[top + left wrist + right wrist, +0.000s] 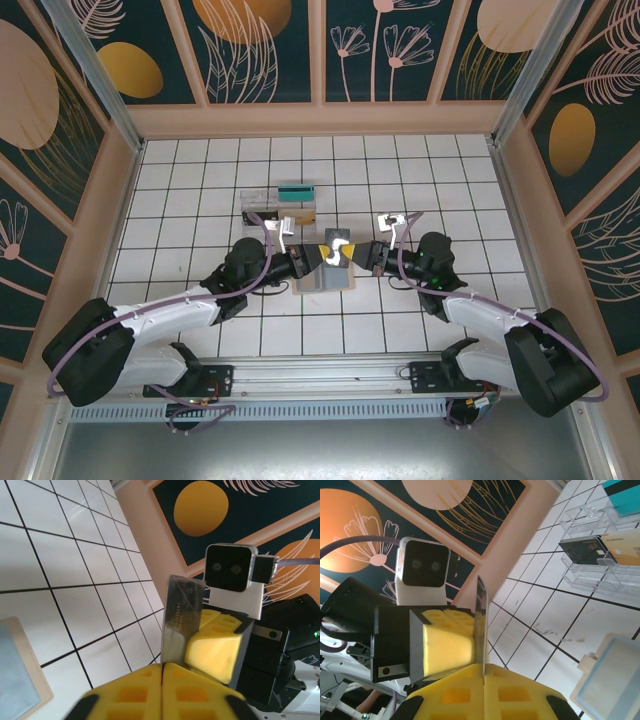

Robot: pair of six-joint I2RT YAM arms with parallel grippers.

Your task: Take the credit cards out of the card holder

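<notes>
The right wrist camera sees the clear plastic tray (600,580) with a flat black card (581,550). The left pincer (163,667) and the right pincer (484,666) both squeeze one thin dark shiny card (181,615).

Your table (450,180) is white tile with dark grout lines. Near its middle you have the holder (325,283) lying open and flat on the tiles. Farther back and a little left you have the clear tray (258,197), set apart from the holder.
</notes>
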